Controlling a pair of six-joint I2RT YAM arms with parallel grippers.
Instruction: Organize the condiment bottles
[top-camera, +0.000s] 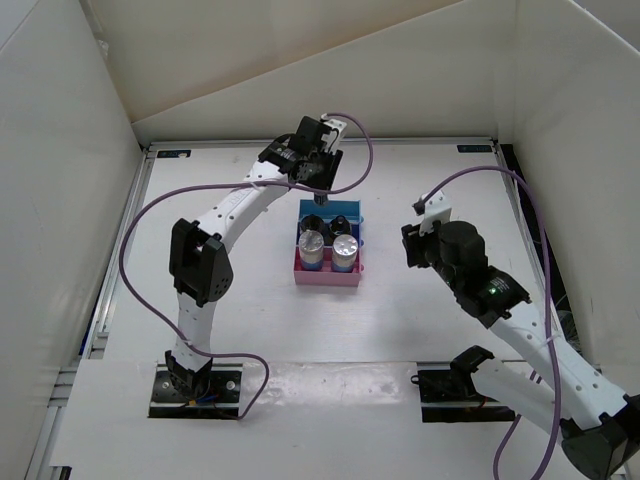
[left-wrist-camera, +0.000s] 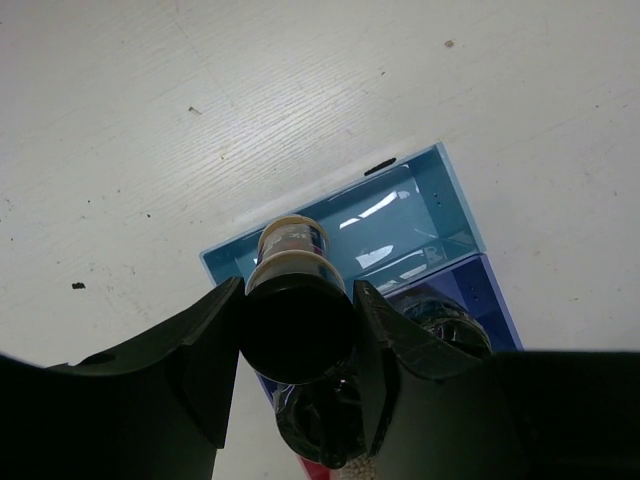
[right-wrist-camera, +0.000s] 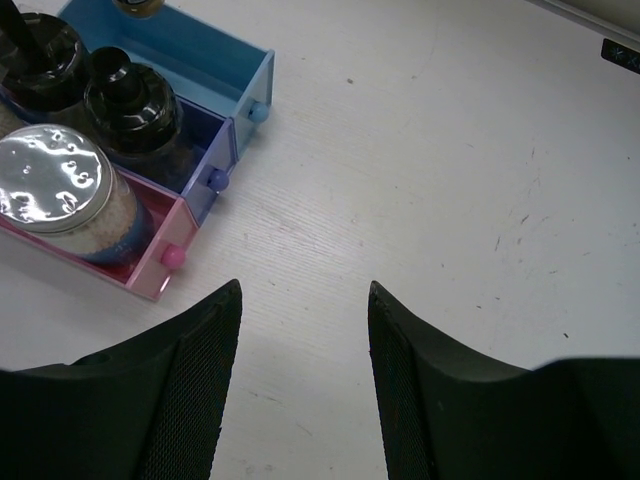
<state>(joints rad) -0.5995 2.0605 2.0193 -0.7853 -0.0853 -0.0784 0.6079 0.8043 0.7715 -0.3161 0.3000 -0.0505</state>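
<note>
My left gripper (left-wrist-camera: 297, 292) is shut on a black-capped bottle (left-wrist-camera: 293, 240) and holds it upright at the left end of the rack's light-blue back compartment (left-wrist-camera: 455, 195). In the top view that gripper (top-camera: 318, 196) is over the back of the stepped rack (top-camera: 325, 278). Two more black-capped bottles (right-wrist-camera: 130, 95) (right-wrist-camera: 40, 55) stand in the dark-blue middle tier. Two silver-topped bottles (top-camera: 312, 243) (top-camera: 345, 246) stand in the pink front tier. My right gripper (right-wrist-camera: 305, 290) is open and empty over bare table, right of the rack.
White walls enclose the table on the left, back and right. Both arms' purple cables (top-camera: 355, 150) loop above the surface. A metal rail (top-camera: 110, 290) runs along the left edge.
</note>
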